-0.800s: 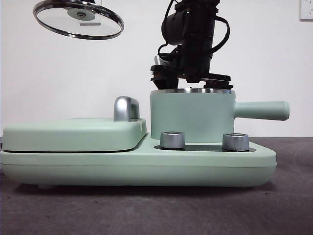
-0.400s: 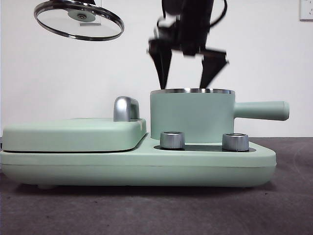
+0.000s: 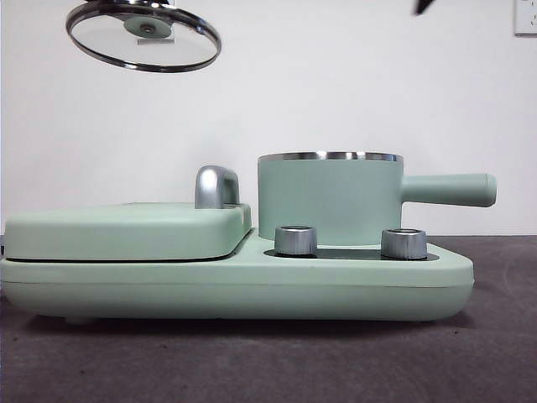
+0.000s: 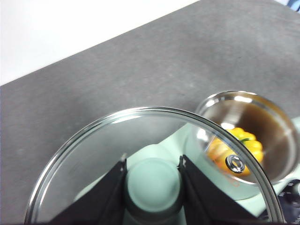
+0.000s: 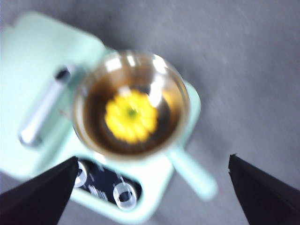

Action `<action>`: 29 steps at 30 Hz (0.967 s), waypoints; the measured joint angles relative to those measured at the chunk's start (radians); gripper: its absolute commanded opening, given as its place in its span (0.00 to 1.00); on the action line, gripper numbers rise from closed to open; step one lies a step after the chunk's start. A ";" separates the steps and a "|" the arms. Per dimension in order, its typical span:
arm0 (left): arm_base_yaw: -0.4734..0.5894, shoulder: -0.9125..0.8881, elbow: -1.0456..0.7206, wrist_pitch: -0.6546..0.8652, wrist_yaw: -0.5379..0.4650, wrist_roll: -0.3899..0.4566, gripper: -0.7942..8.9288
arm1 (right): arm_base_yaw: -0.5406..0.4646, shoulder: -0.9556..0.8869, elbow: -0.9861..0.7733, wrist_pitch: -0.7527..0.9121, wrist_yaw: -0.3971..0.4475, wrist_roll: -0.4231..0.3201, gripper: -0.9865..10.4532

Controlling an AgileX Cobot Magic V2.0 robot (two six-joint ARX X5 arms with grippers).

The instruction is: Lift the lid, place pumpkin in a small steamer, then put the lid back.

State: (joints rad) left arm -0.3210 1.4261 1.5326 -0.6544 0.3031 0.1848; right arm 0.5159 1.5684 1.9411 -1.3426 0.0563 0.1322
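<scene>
High above the cooker's flat side, the left pincer [image 4: 152, 187] pinches the mint knob of the lid [image 3: 144, 35], holding it tilted in the air; the pumpkin [image 5: 131, 116] already sits inside the small steamer [image 3: 329, 197], so placing looks done and only re-lidding is left; the right pincer [image 5: 150, 192], spread wide and empty, hangs well above the pot. By my judgement, the next move calls for carrying the lid across, levelling it and lowering it onto the steel rim. Underneath lies a dark grey counter [image 3: 252, 361]; behind stands a plain white wall [image 3: 336, 84].
</scene>
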 measured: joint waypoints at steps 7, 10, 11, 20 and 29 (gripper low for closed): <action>-0.079 0.010 0.000 0.010 0.007 -0.017 0.10 | 0.000 -0.359 -0.400 0.000 0.056 -0.002 0.51; -0.125 0.027 0.000 0.021 0.010 -0.017 0.10 | 0.000 -0.521 -0.567 0.008 0.037 0.003 0.51; -0.139 0.033 0.000 0.026 0.010 -0.017 0.10 | 0.000 -0.578 -0.626 0.025 0.018 0.006 0.51; -0.235 0.120 0.000 0.064 0.010 -0.017 0.10 | 0.000 -1.022 -0.960 0.224 -0.120 0.045 0.51; -0.311 0.225 0.000 0.230 0.010 -0.017 0.10 | 0.000 -1.269 -1.013 0.227 -0.165 0.079 0.51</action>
State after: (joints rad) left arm -0.6315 1.6512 1.5322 -0.4240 0.3130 0.1680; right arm 0.5159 0.2996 0.9283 -1.1152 -0.1085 0.2108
